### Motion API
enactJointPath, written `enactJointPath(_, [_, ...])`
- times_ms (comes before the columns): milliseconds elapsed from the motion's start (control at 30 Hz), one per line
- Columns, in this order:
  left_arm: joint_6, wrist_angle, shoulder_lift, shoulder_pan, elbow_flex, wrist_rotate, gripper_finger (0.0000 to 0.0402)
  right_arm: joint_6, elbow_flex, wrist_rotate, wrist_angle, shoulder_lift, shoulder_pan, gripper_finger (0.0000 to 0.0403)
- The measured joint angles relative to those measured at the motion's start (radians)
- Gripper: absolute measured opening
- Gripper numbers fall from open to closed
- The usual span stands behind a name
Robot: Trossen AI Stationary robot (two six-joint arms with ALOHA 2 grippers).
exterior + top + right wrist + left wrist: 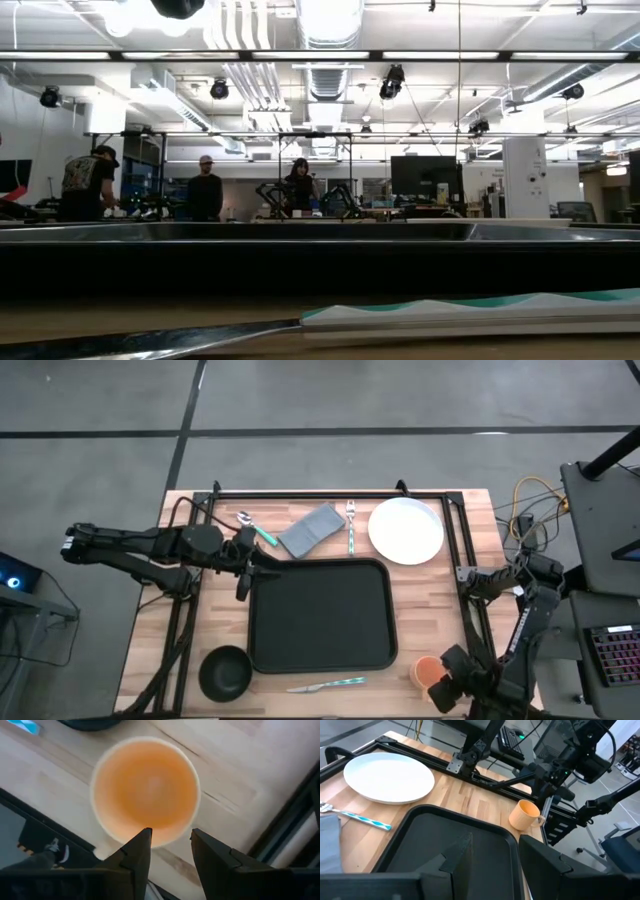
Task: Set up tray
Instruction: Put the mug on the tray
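The tray (pixel 320 615) lies flat at the middle of the wooden tabletop (pixel 425 605) with nothing on it. The left gripper (pixel 243 575) is held high above the tray's rear left corner, its fingers (pixel 457 857) parted and well clear of the tray's rim. The right gripper (pixel 440 685) hangs over the front right corner of the tabletop, directly above an orange cup (pixel 146 790) that stands upright just beside the tray's front right corner. In the right wrist view its fingers (pixel 137 852) are spread apart, one over the inside of the cup's rim and one outside it; contact with the cup cannot be confirmed. Behind the tray, from left to right, lie a spoon (pixel 256 528), a folded grey napkin (pixel 311 529), a fork (pixel 352 525) and a white plate (pixel 406 530). A black bowl (pixel 225 672) stands at the front left, near the tray's corner. A knife (pixel 328 685) lies along the front edge, just clear of the tray. In the low view, people (pixel 205 190) stand in the room beyond the tabletop.
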Motion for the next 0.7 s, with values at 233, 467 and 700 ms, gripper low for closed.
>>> enactJointPath(233, [0.000, -0.001, 0.000, 0.000, 0.000, 0.000, 0.0141, 0.015, -0.002, -0.037, -0.047, 0.000, -0.008, 0.0129])
enactJointPath(467, [0.000, -0.001, 0.000, 0.000, 0.000, 0.011, 0.0141, 0.023, -0.003, -0.058, -0.073, -0.002, -0.050, 0.0123])
enactJointPath(700, [0.000, -0.002, 0.000, 0.000, 0.000, 0.016, 0.0141, 0.028, -0.033, -0.065, -0.082, -0.002, -0.054, 0.0122])
